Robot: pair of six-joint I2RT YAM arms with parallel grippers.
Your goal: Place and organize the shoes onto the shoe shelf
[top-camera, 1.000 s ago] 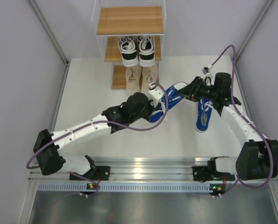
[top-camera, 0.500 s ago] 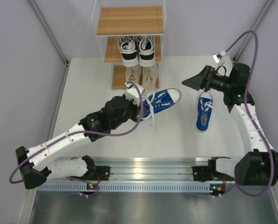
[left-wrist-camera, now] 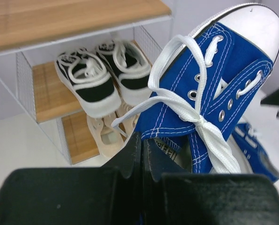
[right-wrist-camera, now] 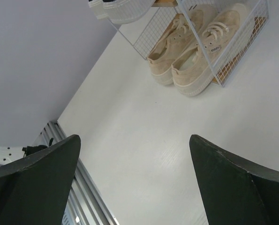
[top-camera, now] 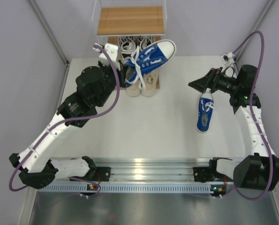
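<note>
My left gripper [top-camera: 125, 75] is shut on the heel collar of a bright blue shoe [top-camera: 151, 55] and holds it in the air in front of the shoe shelf [top-camera: 131, 19], toe pointing up and right. In the left wrist view the blue shoe [left-wrist-camera: 214, 89] fills the right side above my shut left gripper [left-wrist-camera: 146, 150]. Black-and-white shoes [left-wrist-camera: 94, 79] sit on the middle board, beige shoes [left-wrist-camera: 109, 133] on the lowest. The other blue shoe [top-camera: 205, 111] lies on the table. My right gripper [top-camera: 197, 85] hangs open and empty just above its toe end.
The shelf's top board [left-wrist-camera: 59, 18] is bare. In the right wrist view the beige shoes [right-wrist-camera: 200, 47] sit inside the white wire frame [right-wrist-camera: 242, 51], beyond my open right gripper [right-wrist-camera: 133, 138]. Purple cables loop over both arms. A metal rail [top-camera: 144, 168] runs along the near edge.
The left arm has carried the blue shoe up off the table and back toward the shelf. The right gripper has opened wide and drawn back to the right, over the other blue shoe.
</note>
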